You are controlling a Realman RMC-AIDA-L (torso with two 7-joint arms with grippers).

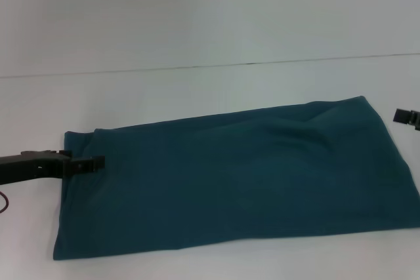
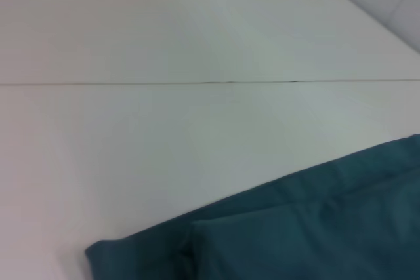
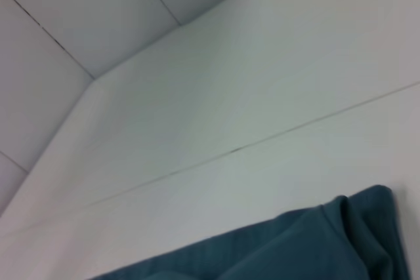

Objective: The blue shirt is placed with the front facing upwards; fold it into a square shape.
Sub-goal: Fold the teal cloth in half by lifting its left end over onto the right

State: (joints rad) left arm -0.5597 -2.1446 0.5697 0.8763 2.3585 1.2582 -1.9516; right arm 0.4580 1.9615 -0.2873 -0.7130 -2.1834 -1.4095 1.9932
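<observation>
Blue shirt lies folded into a long plain band; left claw at its edge, grip unclear.

Blue shirt lies flat on table, spanning 9 to 3 o'clock. Left gripper over shirt's 9 o'clock edge. Right gripper just off its 2 o'clock corner.

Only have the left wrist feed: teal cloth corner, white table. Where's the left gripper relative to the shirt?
Observer: The left gripper is at the left short edge of the blue shirt, its tip over the cloth.
Operator: Fold state?
Observer: One long band across the table, plain side up, no print showing. Not a square yet.
Operator: Right arm?
Observer: The right gripper is just off the band's right end, apart from the cloth.
</observation>
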